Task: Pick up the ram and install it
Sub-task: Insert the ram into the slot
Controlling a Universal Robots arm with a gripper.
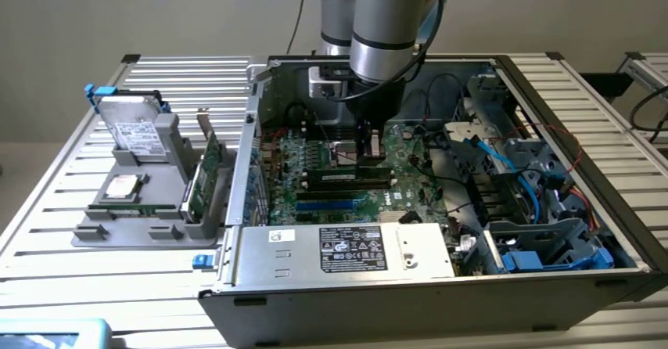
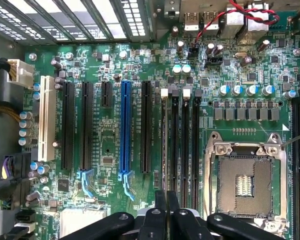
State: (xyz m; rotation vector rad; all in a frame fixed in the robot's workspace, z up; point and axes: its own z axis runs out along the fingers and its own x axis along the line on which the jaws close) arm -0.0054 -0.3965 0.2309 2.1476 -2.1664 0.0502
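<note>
Fingers together and seemingly empty, the gripper (image 1: pixel 365 152) hangs mid-frame over the motherboard (image 1: pixel 313 161), well apart from the ram (image 1: pixel 134 208) apparently lying crosswise on the tray (image 1: pixel 94 235) at the exterior view's lower left

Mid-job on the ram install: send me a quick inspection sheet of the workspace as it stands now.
Surface: slatted metal table carrying an open computer case and a grey holder.
Job's things: ram, a thin green stick, seems to lie along the holder's front, apart from the arm; one memory slot looks filled.
Clutter: hard drive and green card standing in the holder.
Grippers: gripper over the motherboard by the memory slots, fingers shut, nothing seen between them.
Cables: blue cables inside the case; red-and-black pair near the rear ports.
Surroundings: plain wall; another slatted rack with cables at the exterior view's right edge, a teal object in its lower-left corner.
</note>
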